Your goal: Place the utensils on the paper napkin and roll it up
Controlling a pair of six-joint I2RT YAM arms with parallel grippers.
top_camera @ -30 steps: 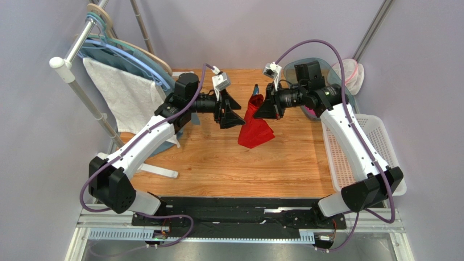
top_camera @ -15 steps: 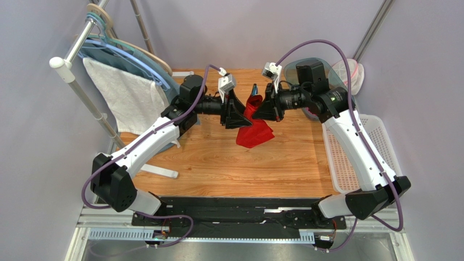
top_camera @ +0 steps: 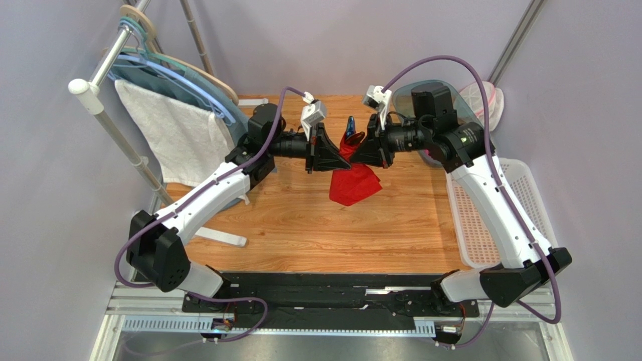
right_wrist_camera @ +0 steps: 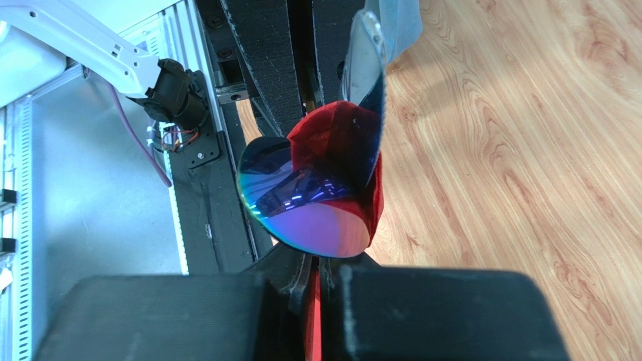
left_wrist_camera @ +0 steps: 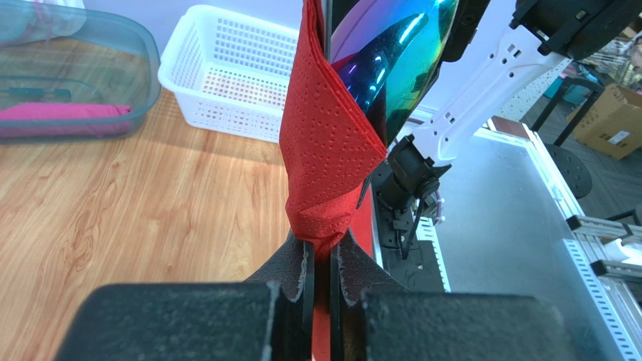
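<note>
The red paper napkin (top_camera: 354, 182) hangs bunched above the wooden table, pinched from both sides. My left gripper (top_camera: 340, 153) is shut on its left fold, and in the left wrist view the napkin (left_wrist_camera: 328, 143) rises straight out of that gripper (left_wrist_camera: 322, 252). My right gripper (top_camera: 359, 150) is shut on the other side, with red paper (right_wrist_camera: 374, 197) showing between its fingers (right_wrist_camera: 315, 265). The utensils are wrapped inside: a shiny iridescent spoon bowl (right_wrist_camera: 316, 203) and a slim metal piece (right_wrist_camera: 367, 45) stick out, and a tip (top_camera: 350, 124) pokes above the bundle.
A white mesh basket (top_camera: 505, 203) sits at the table's right edge. Behind it is a clear tub (left_wrist_camera: 75, 75) holding something pink. A white towel (top_camera: 177, 135) and hangers hang on the rack at left. A white strip (top_camera: 218, 237) lies at the front left.
My left gripper moved right to the napkin and shut on it. The right arm rose a little, still gripping the bundle.
</note>
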